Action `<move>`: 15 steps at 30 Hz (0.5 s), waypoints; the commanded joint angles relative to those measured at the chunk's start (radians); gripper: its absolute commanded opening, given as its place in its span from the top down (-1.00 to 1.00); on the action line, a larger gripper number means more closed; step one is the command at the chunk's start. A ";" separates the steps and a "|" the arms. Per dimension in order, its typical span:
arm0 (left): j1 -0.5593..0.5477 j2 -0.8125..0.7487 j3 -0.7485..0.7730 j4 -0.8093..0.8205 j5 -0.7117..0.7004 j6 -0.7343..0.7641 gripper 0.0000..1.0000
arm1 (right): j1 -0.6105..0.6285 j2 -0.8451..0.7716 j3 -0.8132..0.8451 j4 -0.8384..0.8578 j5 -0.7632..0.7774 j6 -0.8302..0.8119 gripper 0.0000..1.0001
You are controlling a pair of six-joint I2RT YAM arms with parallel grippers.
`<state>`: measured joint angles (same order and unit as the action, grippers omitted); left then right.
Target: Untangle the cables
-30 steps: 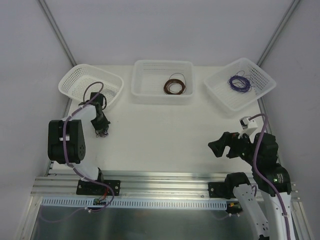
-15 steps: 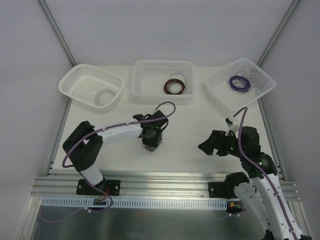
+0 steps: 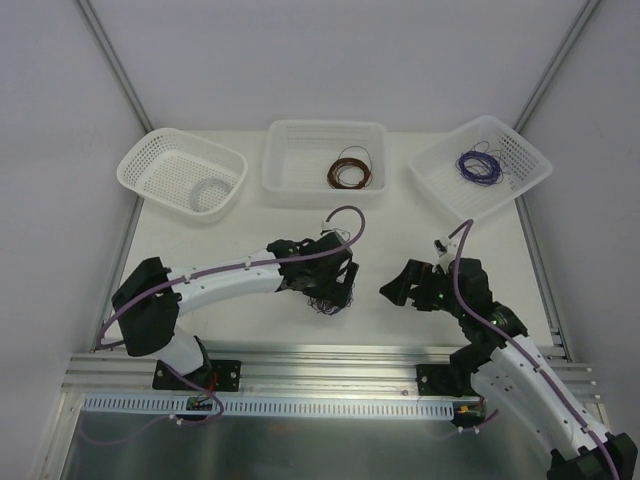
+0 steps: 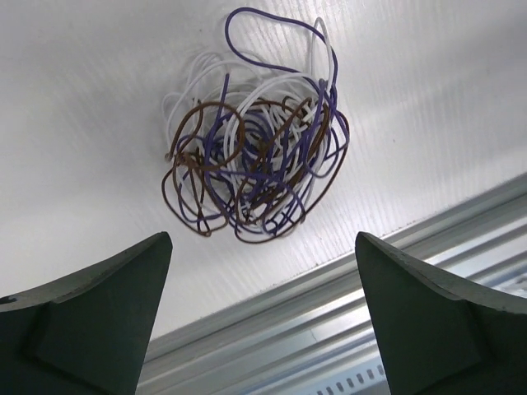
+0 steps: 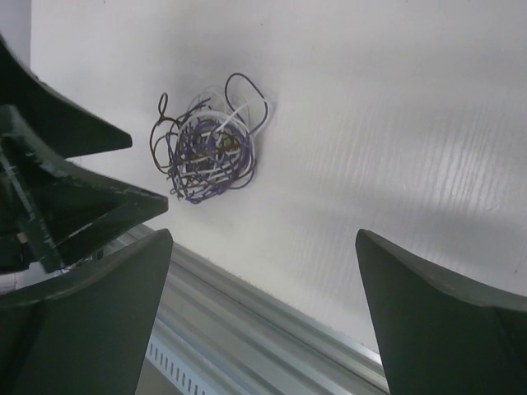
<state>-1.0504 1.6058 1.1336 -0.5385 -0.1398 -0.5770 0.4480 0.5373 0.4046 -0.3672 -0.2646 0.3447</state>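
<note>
The cables [image 4: 255, 164] are a small tangled clump of purple, brown and white strands lying loose on the white table, near its front edge [image 3: 328, 303]. My left gripper [image 3: 336, 284] hovers just over the clump. In the left wrist view, the left gripper [image 4: 262, 239] stands open, its jaws wide apart with nothing between them. My right gripper [image 3: 397, 289] is a short way to the right of the clump and points toward it. Seen from the right wrist, the right gripper [image 5: 262, 234] is open and empty, with the cables [image 5: 210, 152] ahead to its left.
Three white baskets line the back. The left basket [image 3: 150, 160] holds a white coil [image 3: 210, 190], the middle basket [image 3: 300, 187] a brown coil [image 3: 349, 170], the right basket [image 3: 445, 190] a purple coil [image 3: 479, 166]. A metal rail [image 3: 320, 362] runs just in front of the clump.
My left arm swung from the left basket to the table's middle with the clump, then opened and let it drop. The right arm moved left toward it.
</note>
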 commanded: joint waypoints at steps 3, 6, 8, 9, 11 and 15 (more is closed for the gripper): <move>0.004 -0.159 -0.080 0.006 -0.069 -0.135 -0.90 | 0.053 0.062 -0.018 0.175 0.071 0.076 -0.89; 0.004 -0.213 -0.147 0.038 -0.092 -0.181 -0.81 | 0.087 0.130 -0.003 0.214 0.142 0.099 -0.78; 0.004 -0.242 -0.175 0.080 -0.093 -0.213 -0.74 | 0.127 0.168 0.023 0.231 0.181 0.105 -0.72; 0.004 -0.250 -0.202 0.095 -0.089 -0.224 -0.69 | 0.139 0.188 0.033 0.232 0.232 0.108 -0.68; 0.004 -0.268 -0.230 0.159 -0.075 -0.251 -0.65 | 0.181 0.256 0.056 0.252 0.257 0.114 -0.55; 0.004 -0.271 -0.278 0.232 -0.043 -0.280 -0.62 | 0.236 0.381 0.106 0.313 0.350 0.145 -0.41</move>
<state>-1.0500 1.3594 0.8772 -0.4053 -0.1913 -0.7967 0.6544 0.8646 0.4347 -0.1562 -0.0196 0.4488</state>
